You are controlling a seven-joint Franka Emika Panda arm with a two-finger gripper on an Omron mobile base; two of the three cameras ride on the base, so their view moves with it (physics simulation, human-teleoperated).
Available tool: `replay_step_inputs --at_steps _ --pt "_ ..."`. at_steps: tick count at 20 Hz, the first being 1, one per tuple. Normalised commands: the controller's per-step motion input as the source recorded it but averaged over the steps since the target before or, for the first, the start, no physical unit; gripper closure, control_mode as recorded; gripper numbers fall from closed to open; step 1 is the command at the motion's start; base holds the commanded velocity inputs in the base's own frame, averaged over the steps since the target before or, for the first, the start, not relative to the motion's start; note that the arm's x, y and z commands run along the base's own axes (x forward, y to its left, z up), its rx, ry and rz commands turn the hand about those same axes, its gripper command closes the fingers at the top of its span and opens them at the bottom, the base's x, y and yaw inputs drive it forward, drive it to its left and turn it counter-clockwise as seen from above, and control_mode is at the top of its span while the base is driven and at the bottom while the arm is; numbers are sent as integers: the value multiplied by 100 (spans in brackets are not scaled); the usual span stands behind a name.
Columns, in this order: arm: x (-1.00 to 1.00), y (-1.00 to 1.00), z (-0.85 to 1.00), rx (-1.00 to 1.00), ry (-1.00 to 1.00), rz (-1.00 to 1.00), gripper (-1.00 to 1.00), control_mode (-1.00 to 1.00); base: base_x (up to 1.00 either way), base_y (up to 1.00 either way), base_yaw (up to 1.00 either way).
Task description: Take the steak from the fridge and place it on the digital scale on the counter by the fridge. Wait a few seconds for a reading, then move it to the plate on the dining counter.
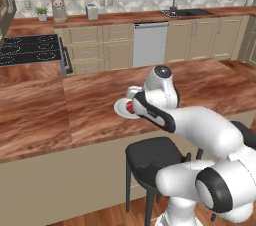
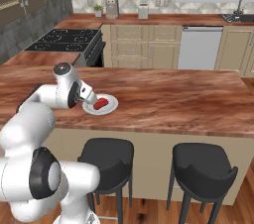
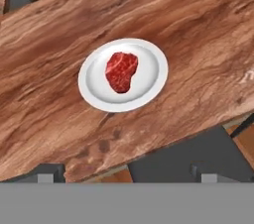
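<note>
Wood-grain table (image 2: 173, 99), near edge: steak (image 3: 121, 71) lies flat on plate (image 3: 149, 84). Looks soft, slippery, so I'd pinch its edges. Pincer (image 3: 126, 178) apart, above it.

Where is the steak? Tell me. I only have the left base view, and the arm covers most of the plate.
Observer: In the hand view the steak lies flat on the plate, near its middle.
Operator: Report the gripper.
Observer: The gripper is open and holds nothing; the hand view looks down on the plate from above.
Operator: Check the rim.
Observer: White plate shows all around the steak; nothing overhangs the rim.
</note>
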Motion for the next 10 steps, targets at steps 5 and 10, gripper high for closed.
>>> replay_step_inputs --at_steps 5,10 --pt "-100 0 43 4 12 0 -100 -100 0 0 0" --pt "-100 0 29 0 12 0 -100 -100 0 0 0"
